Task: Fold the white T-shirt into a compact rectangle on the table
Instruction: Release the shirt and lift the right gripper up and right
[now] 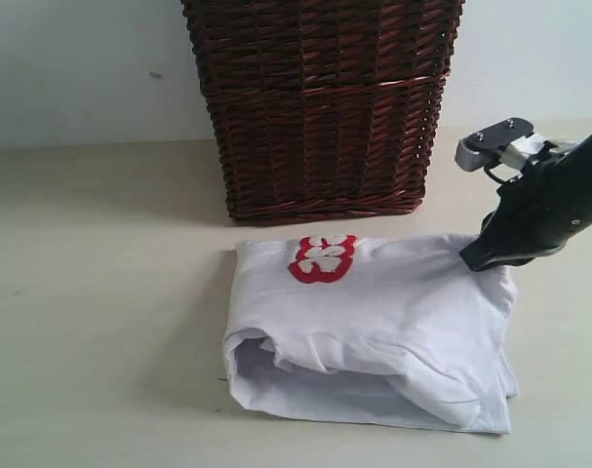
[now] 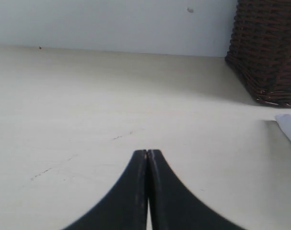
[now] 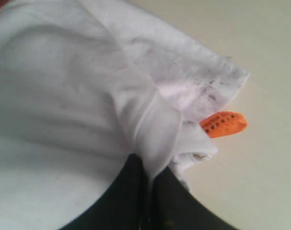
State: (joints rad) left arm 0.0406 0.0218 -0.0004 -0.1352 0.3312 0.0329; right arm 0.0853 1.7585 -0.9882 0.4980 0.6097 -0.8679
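Exterior frontal, right wrist close, left wrist wide, sharing T-shirt [image 1: 374, 322]

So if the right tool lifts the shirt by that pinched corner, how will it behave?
Probably floppy: the shirt lies in soft rumpled folds, so its layers would likely sag and unfold. Likely light: the right tool holds it by a thin pinch of cloth.

Wrinkled cloth T-shirt [image 1: 374, 322], smooth matt table [image 1: 81, 292], rough woven wicker basket [image 1: 320, 107]

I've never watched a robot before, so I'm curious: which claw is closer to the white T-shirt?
Right. The right claw pinches a fold of the white T-shirt by its orange tag; the left claw is shut over bare table, apart from the shirt.
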